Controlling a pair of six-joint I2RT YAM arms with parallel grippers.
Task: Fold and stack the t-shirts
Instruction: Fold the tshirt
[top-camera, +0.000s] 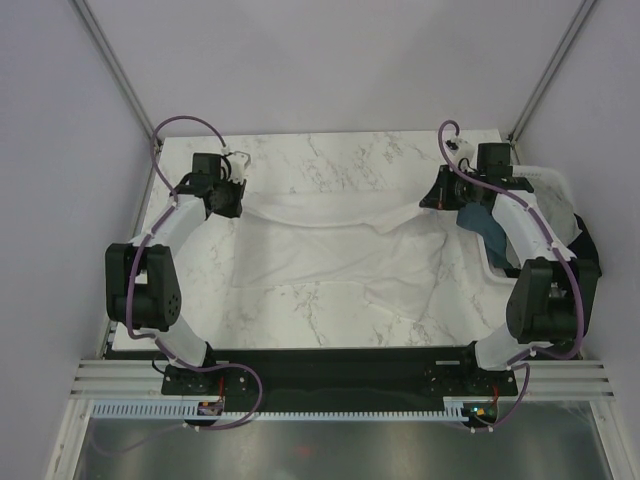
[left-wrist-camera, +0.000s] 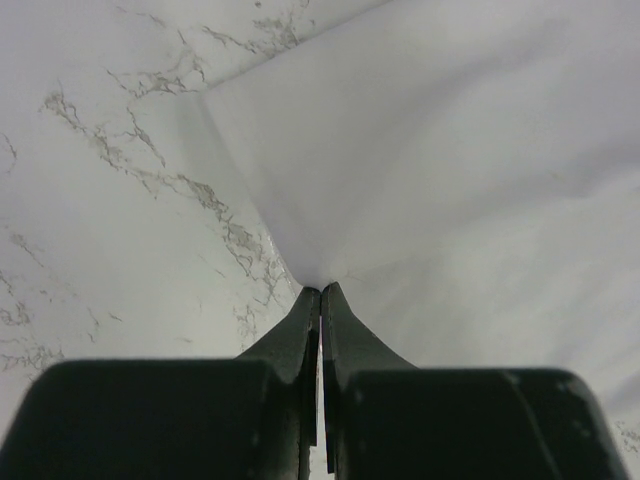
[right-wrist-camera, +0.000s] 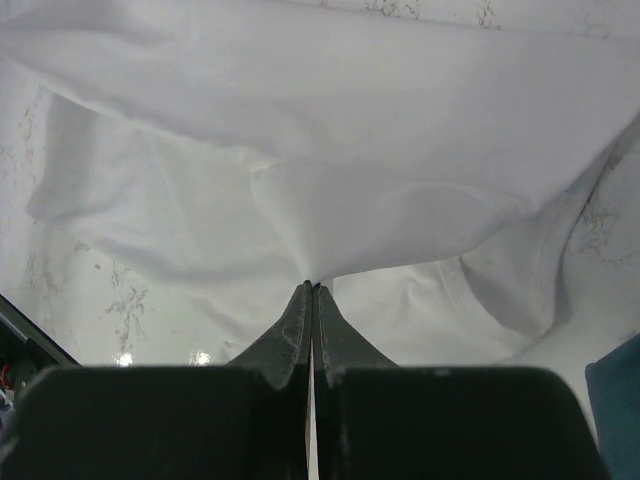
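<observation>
I see the white t-shirt (top-camera: 340, 250) as thin matt cloth, softly creased; the marble surface (top-camera: 330, 160) looks smooth, faintly glossy; the left gripper (left-wrist-camera: 320, 292) looks like matt black plastic

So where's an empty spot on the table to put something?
Bare marble lies along the far edge, behind the white t-shirt stretched between the left hand and right hand, and near the front, between shirt and arm bases. The right side is crowded: bin, teal shirt, right arm.
</observation>
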